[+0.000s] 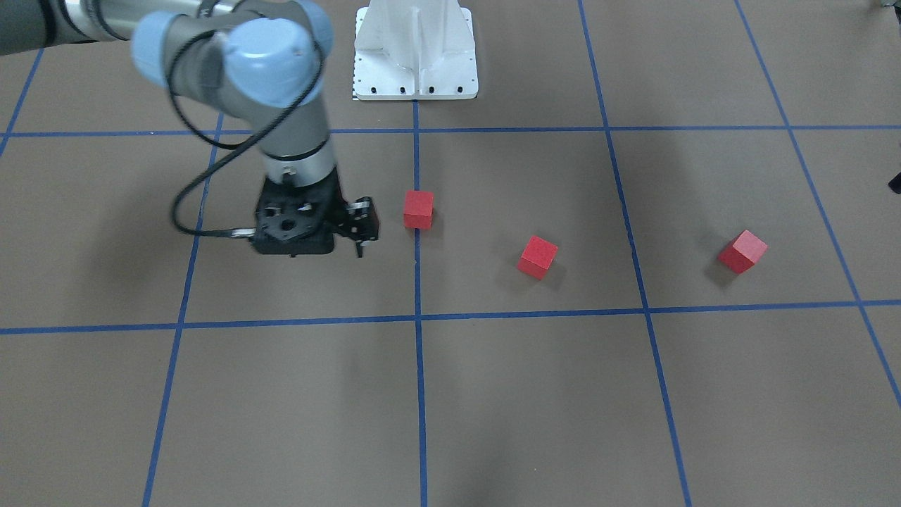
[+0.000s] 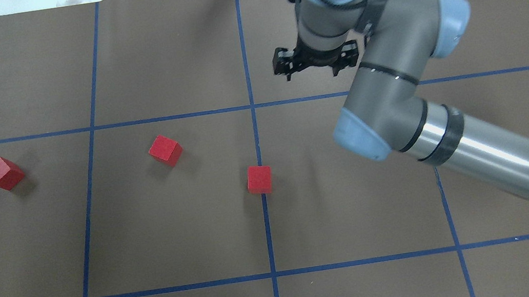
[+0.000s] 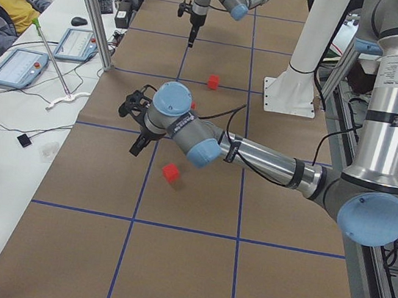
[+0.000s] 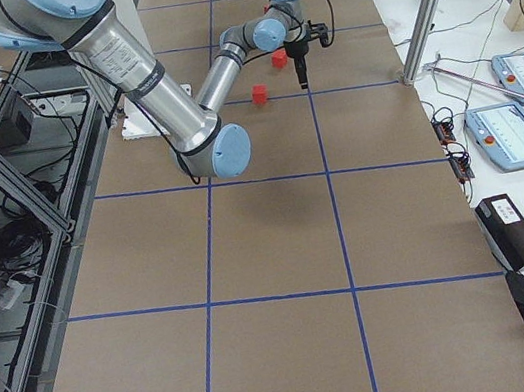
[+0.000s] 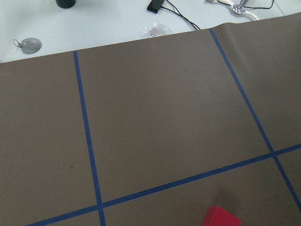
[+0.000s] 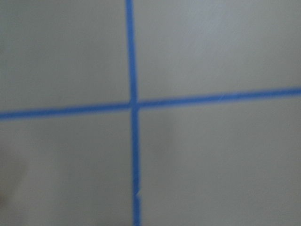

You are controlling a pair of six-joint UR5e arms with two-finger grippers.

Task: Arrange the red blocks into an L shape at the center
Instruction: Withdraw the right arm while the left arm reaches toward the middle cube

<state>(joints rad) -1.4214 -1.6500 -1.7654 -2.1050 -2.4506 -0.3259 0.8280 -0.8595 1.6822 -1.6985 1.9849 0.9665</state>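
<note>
Three small matte red cubes [image 2: 259, 179] are sitting apart on brown tape-gridded floor [image 2: 153, 55] — the black right gripper [image 1: 295, 239] is hovering nearby; it is spread fully open.

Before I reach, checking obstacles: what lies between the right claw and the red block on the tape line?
Overhead view: between right claw and red block, only bare floor crossed by blue tape.

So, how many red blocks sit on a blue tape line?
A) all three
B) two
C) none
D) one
D: only the block nearest the robot sits on the middle tape line; the middle block and the outer block lie inside squares.
</note>
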